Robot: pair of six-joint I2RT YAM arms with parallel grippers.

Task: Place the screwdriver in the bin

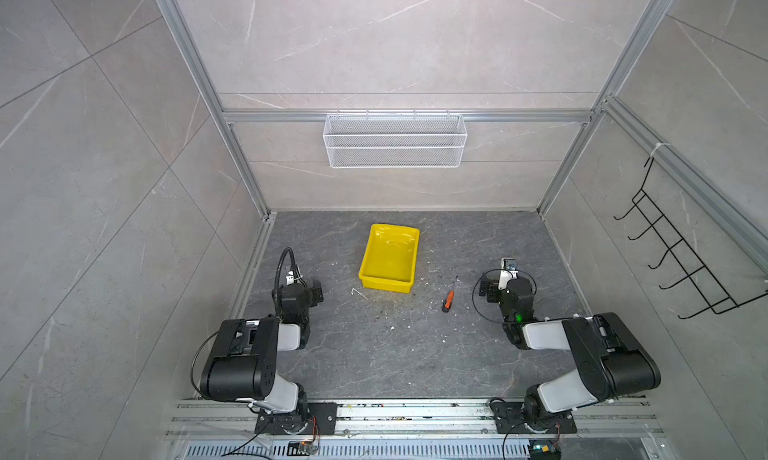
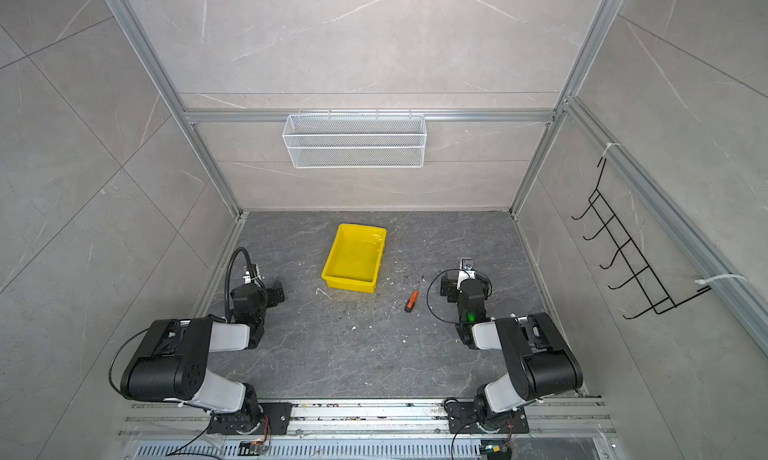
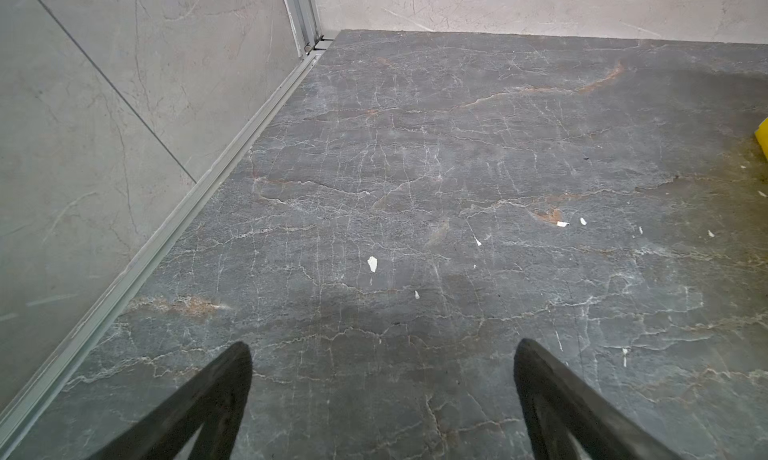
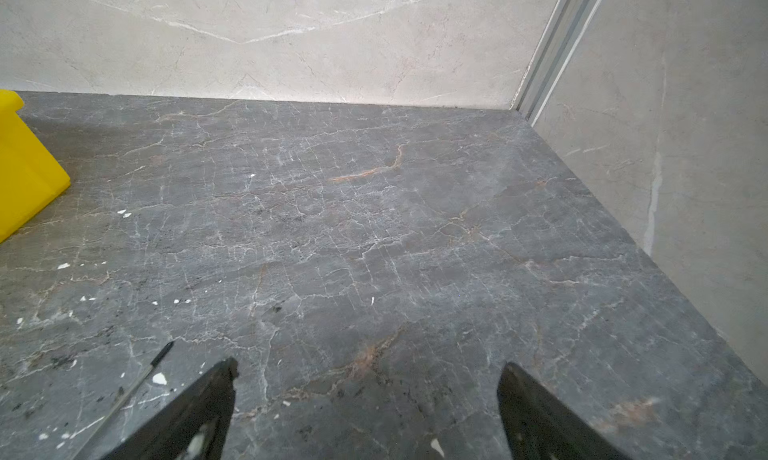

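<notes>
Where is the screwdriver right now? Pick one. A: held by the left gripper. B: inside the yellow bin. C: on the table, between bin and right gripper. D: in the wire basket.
C: the screwdriver lies on the table, outside the bin, with the open right gripper empty on its other side.

Both top views look down from high over the whole dark grey stone-look tabletop (image 1: 374,354) (image 2: 332,354). Wrist cams sit low, facing its far edge, both clipping the yellow plastic bin (image 3: 764,140) (image 4: 25,167).
</notes>
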